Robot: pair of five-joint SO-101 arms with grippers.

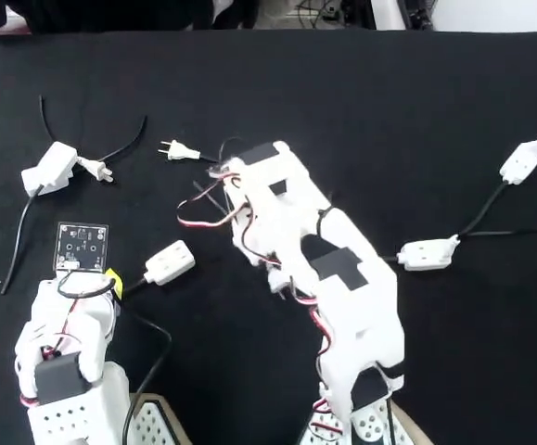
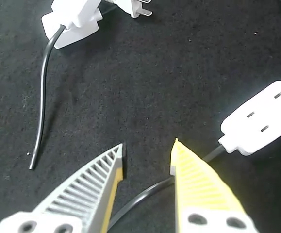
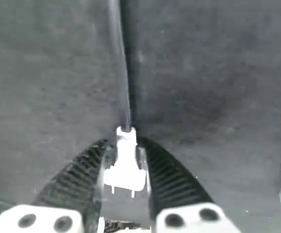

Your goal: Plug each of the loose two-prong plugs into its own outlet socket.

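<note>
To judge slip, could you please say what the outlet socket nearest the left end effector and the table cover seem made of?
Outlet socket: likely moulded plastic, white and smooth, with crisp slot edges. Table cover: probably black fabric or felt, matte, with a fine fuzzy, speckled texture.

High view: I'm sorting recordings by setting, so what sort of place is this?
Likely a robotics lab bench: a table under black cloth, two white robot arms fixed at its near edge, and loose outlet sockets and plugs laid out on it.
</note>
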